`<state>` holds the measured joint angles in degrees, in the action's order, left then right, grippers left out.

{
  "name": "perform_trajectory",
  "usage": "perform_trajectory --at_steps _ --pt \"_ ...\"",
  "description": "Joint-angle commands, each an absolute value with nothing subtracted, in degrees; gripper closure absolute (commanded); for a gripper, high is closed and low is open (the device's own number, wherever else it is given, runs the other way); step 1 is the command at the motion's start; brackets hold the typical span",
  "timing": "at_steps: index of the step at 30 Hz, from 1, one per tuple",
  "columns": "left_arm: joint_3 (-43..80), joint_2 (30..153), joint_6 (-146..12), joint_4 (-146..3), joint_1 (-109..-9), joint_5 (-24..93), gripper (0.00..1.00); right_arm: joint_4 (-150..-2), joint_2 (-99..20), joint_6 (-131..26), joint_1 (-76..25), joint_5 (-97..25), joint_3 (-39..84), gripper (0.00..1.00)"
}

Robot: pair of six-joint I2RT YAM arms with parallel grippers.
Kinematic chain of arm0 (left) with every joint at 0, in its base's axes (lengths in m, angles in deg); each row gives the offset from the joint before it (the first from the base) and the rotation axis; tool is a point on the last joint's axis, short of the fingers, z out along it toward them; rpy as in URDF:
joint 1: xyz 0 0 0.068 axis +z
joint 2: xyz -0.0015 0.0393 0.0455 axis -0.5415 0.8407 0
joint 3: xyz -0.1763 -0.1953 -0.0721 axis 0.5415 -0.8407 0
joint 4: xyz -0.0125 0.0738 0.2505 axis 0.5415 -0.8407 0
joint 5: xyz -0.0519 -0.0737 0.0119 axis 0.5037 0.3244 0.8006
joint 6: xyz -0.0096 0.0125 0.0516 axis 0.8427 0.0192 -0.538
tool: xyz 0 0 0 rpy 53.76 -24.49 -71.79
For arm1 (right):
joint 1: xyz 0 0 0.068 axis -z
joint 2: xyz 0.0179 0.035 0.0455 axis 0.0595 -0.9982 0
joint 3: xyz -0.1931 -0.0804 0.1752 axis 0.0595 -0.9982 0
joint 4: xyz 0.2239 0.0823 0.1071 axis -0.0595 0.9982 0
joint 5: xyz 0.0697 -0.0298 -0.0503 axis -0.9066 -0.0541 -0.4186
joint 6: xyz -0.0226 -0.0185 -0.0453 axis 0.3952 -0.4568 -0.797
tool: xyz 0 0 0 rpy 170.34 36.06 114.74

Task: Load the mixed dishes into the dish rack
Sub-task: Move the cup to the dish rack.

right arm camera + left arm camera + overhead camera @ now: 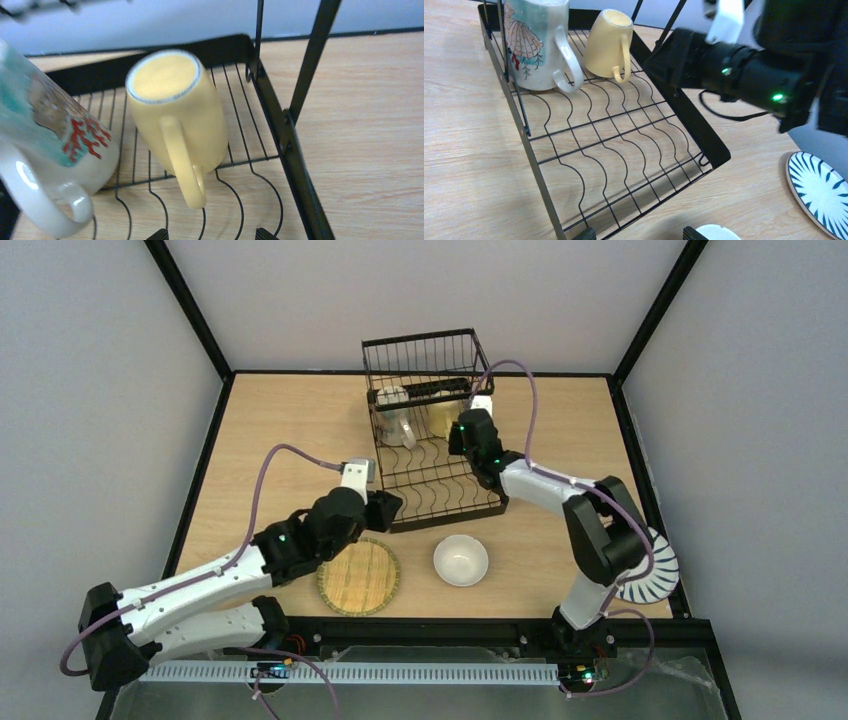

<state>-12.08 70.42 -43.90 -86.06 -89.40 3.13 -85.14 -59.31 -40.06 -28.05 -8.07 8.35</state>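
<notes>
Right gripper and left gripper gape empty — glossy yellow mug inverted on wavy black-wire rack

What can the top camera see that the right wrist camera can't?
Only the top camera shows the woven bamboo plate, the white bowl and the blue-striped plate lying on the table, outside the rack. Only the right wrist camera shows close-up details: the yellow mug with its handle, and the red coral picture on the white mug beside it. Both cameras show those two mugs sitting in the black dish rack.
</notes>
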Motion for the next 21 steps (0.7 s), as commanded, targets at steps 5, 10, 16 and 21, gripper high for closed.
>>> perform_trajectory --at_steps 5,10,16,21 --pt "-10.31 68.74 -39.48 -92.72 -89.74 3.03 0.01 -78.38 -46.38 -36.96 -28.05 -8.5 3.86 0.0" --pt "-11.98 66.43 -35.78 -93.94 -89.74 3.62 0.01 -72.32 -37.77 -36.38 -28.05 -9.62 0.4 0.0" --pt "-12.34 63.18 -34.67 -96.96 -89.76 3.84 0.01 -66.34 -24.84 -33.77 -28.13 -11.65 -5.15 0.0" --pt "-11.04 62.58 -35.92 -98.77 -89.82 5.51 0.01 -62.89 -13.64 -32.98 -28.14 -11.83 -9.06 0.0"
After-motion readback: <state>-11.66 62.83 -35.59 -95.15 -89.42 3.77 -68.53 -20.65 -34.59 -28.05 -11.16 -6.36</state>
